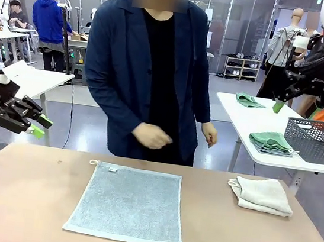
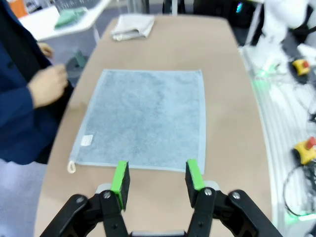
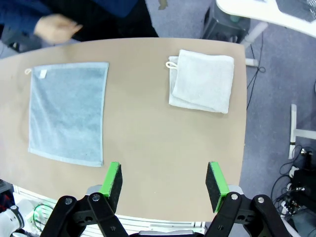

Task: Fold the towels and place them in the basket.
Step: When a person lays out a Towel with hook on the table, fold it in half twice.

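A pale blue towel (image 1: 130,203) (image 2: 148,118) (image 3: 69,111) lies spread flat in the middle of the brown table (image 1: 20,198), its loop at the far left corner. A cream-white towel (image 1: 263,195) (image 3: 202,81) lies folded at the table's right side. The dark grey lattice basket (image 1: 320,141) stands on a white side table to the right. My left gripper (image 1: 39,126) (image 2: 157,175) hovers open and empty off the table's left edge. High at the right, my right gripper (image 1: 278,106) (image 3: 164,180) is open and empty, looking down on the table.
A person in a dark blue jacket stands at the far edge, hands (image 1: 151,136) held near the waist above the blue towel's far side. Folded green towels (image 1: 271,141) lie on the white side table (image 1: 240,116) beside the basket.
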`<control>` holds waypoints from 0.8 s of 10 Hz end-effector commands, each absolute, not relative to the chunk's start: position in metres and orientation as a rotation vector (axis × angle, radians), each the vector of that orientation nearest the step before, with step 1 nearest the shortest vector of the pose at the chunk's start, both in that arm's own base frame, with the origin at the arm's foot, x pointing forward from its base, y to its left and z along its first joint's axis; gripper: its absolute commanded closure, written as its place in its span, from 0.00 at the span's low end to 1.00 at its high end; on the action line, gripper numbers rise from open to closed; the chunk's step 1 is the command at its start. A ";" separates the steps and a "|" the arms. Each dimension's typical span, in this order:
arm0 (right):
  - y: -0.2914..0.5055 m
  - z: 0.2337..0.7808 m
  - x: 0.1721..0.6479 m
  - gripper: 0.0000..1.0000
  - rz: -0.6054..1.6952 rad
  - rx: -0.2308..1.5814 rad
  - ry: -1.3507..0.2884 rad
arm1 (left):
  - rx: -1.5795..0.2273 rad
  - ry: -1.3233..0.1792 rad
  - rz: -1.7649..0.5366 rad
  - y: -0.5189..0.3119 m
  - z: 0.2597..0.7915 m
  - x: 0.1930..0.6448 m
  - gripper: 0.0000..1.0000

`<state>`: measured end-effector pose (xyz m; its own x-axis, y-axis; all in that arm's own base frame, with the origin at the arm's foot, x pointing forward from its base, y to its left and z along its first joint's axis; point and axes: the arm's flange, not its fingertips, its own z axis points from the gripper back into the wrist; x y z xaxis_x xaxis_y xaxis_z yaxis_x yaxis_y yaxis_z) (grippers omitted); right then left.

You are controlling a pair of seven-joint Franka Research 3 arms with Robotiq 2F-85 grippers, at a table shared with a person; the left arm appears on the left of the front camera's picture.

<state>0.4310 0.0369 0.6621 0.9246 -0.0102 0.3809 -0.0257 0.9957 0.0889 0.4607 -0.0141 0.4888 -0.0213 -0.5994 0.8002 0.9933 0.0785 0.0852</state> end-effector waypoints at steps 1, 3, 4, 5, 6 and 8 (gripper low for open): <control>0.060 0.671 0.439 0.15 0.177 0.067 -0.391 | -0.528 -0.775 -1.458 -0.045 0.519 0.454 0.41; 0.097 0.679 0.445 0.15 0.424 0.025 -0.366 | -0.460 -0.662 -1.521 -0.085 0.540 0.448 0.41; 0.121 0.677 0.449 0.15 0.551 0.014 -0.348 | -0.428 -0.594 -1.531 -0.110 0.543 0.445 0.41; 0.141 0.668 0.455 0.15 0.669 -0.004 -0.324 | -0.412 -0.541 -1.527 -0.132 0.540 0.446 0.41; 0.160 0.654 0.464 0.15 0.785 -0.032 -0.278 | -0.411 -0.482 -1.524 -0.155 0.532 0.450 0.41; 0.194 0.618 0.472 0.15 1.043 -0.044 -0.196 | -0.399 -0.353 -1.534 -0.191 0.510 0.453 0.41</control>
<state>0.4631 0.1957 0.6196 0.5908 0.7846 0.1881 -0.7848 0.6129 -0.0914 0.4399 -0.1831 0.5118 -0.0104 -0.8639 0.5035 0.9999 -0.0102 0.0031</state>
